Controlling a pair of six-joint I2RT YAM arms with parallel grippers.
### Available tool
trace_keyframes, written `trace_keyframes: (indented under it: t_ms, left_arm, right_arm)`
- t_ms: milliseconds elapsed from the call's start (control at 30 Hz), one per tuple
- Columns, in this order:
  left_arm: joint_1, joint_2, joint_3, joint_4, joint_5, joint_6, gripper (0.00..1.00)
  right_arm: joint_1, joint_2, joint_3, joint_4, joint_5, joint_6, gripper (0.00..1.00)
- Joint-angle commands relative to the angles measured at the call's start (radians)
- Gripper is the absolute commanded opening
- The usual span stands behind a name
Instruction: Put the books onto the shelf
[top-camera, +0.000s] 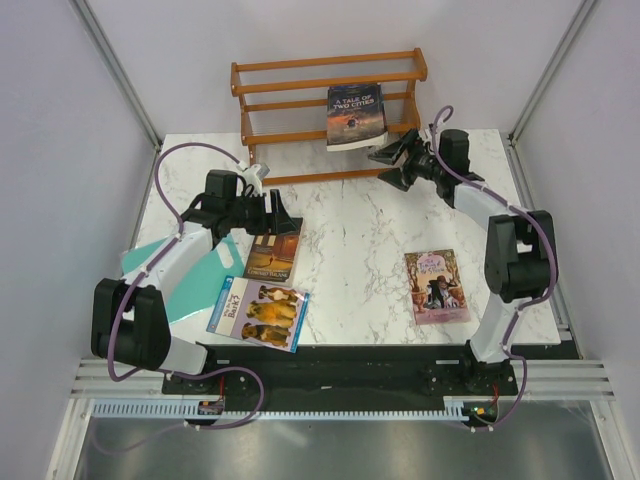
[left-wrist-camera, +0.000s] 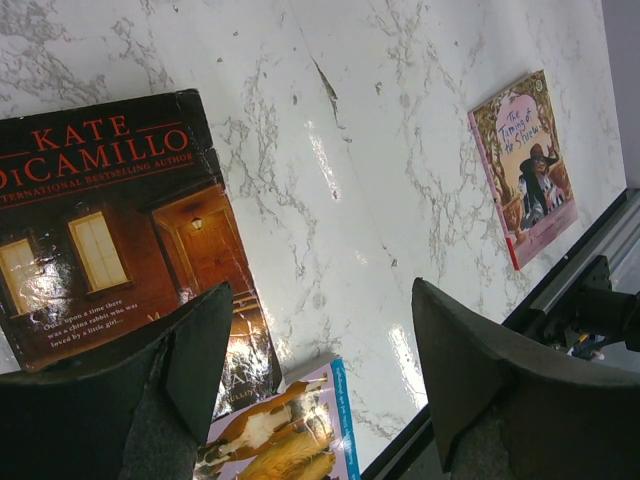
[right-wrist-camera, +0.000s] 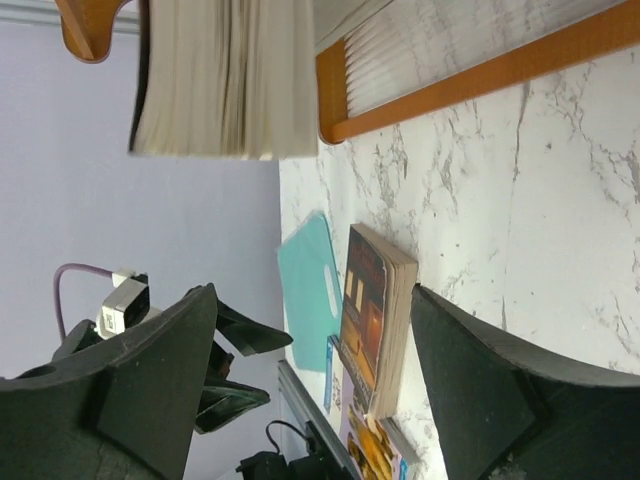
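The shelf (top-camera: 300, 100) stands at the back of the table, and the dark "A Tale of Two Cities" book (top-camera: 356, 115) leans on its lower tier. My right gripper (top-camera: 386, 165) is open just right of that book, nothing between its fingers. In the right wrist view the book's page edges (right-wrist-camera: 225, 75) hang above my right gripper (right-wrist-camera: 312, 290), next to a shelf rail (right-wrist-camera: 480, 75). My left gripper (top-camera: 283, 218) is open over the brown-orange book (top-camera: 273, 252). The dogs book (top-camera: 258, 312) and the pink book (top-camera: 436, 286) lie flat near the front.
A teal cutting board (top-camera: 190, 280) lies under my left arm at the table's left edge. In the left wrist view, the brown-orange book (left-wrist-camera: 100, 220), the dogs book (left-wrist-camera: 290, 425) and the pink book (left-wrist-camera: 525, 165) lie on white marble (left-wrist-camera: 330, 150).
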Motion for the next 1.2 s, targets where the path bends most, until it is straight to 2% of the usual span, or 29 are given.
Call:
trace_keyframes:
  t_ms: [0, 67, 167, 200, 233, 300, 433, 600, 1167]
  left_arm:
    - [0.0, -0.023, 0.001, 0.008, 0.033, 0.049, 0.79]
    - [0.001, -0.02, 0.003, 0.01, 0.036, 0.048, 0.79]
    - [0.0, -0.019, 0.003, 0.013, 0.042, 0.044, 0.79]
    - [0.0, -0.017, 0.001, 0.011, 0.042, 0.046, 0.79]
    - [0.0, -0.02, 0.001, 0.013, 0.042, 0.046, 0.79]
    - [0.0, -0.023, 0.0, 0.013, 0.042, 0.046, 0.79]
    - [0.0, -0.026, -0.003, 0.011, 0.036, 0.046, 0.79]
    - [0.001, -0.023, -0.003, 0.013, 0.042, 0.046, 0.79]
    - [0.0, -0.019, -0.005, 0.014, 0.042, 0.044, 0.79]
  right_arm:
    - [0.039, -0.167, -0.032, -0.071, 0.061, -0.16, 0.84]
    - [0.073, -0.186, -0.002, -0.201, 0.127, -0.229, 0.79]
    - [0.147, -0.174, 0.115, -0.385, 0.232, -0.373, 0.46]
    - [0.183, -0.145, 0.191, -0.427, 0.258, -0.403, 0.22]
    - [0.202, -0.128, 0.231, -0.466, 0.284, -0.458, 0.11]
    - [0.252, -0.071, 0.355, -0.594, 0.386, -0.508, 0.0]
    - [0.302, 0.041, 0.543, -0.799, 0.531, -0.617, 0.0]
    - [0.316, 0.156, 0.687, -0.915, 0.663, -0.67, 0.0]
    - [0.316, 0.27, 0.848, -0.895, 0.769, -0.662, 0.0]
